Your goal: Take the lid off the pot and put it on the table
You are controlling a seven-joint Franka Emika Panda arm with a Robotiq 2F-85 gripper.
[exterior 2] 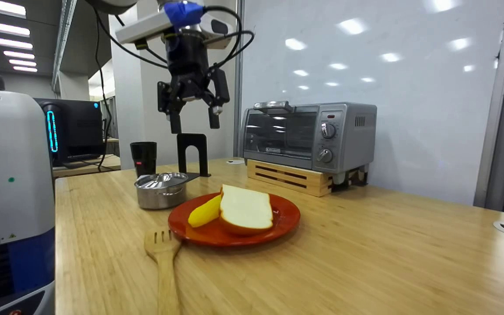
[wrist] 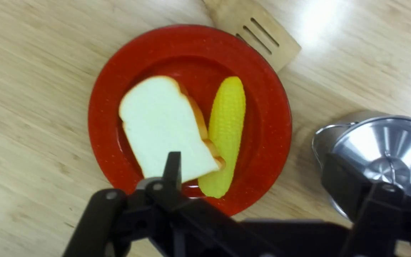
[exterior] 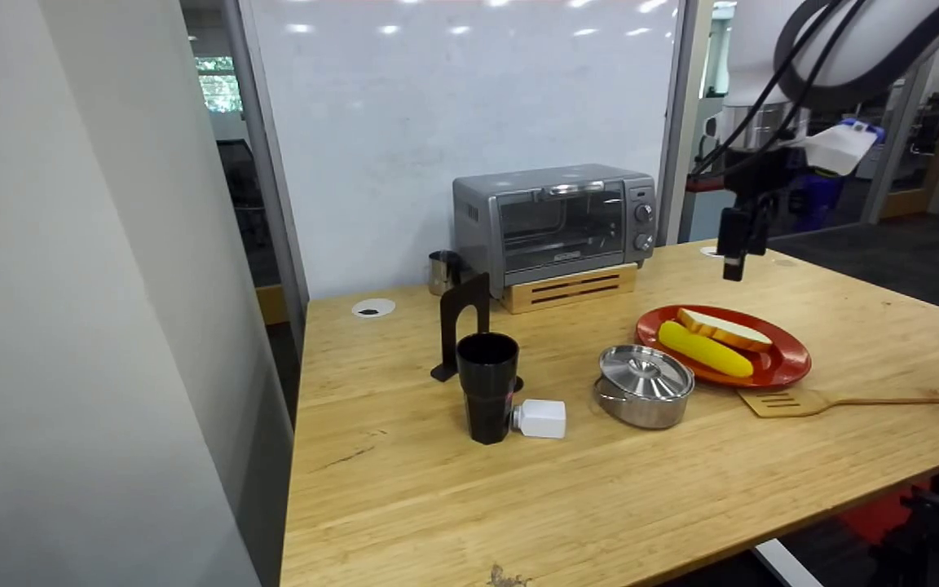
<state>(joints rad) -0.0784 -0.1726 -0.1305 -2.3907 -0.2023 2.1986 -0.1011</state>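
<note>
In an exterior view I see lid (exterior: 646, 373) on pot (exterior: 649, 412), pot on table (exterior: 437, 505), plate (exterior: 793, 361) just beside. In an exterior view, gripper (exterior 2: 195, 122) hangs above table, jaws wide. Wrist view: bread (wrist: 162, 128) and corn (wrist: 228, 110) on plate, pot at right, lid on.

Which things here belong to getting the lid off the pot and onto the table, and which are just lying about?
Part of the job:
lid
pot, under it
table
end effector, open

Just lying about:
red plate
bread slice
corn cob
wooden spatula
black cup
white bottle
toaster oven
slotted wooden rack
black stand
metal container
</note>
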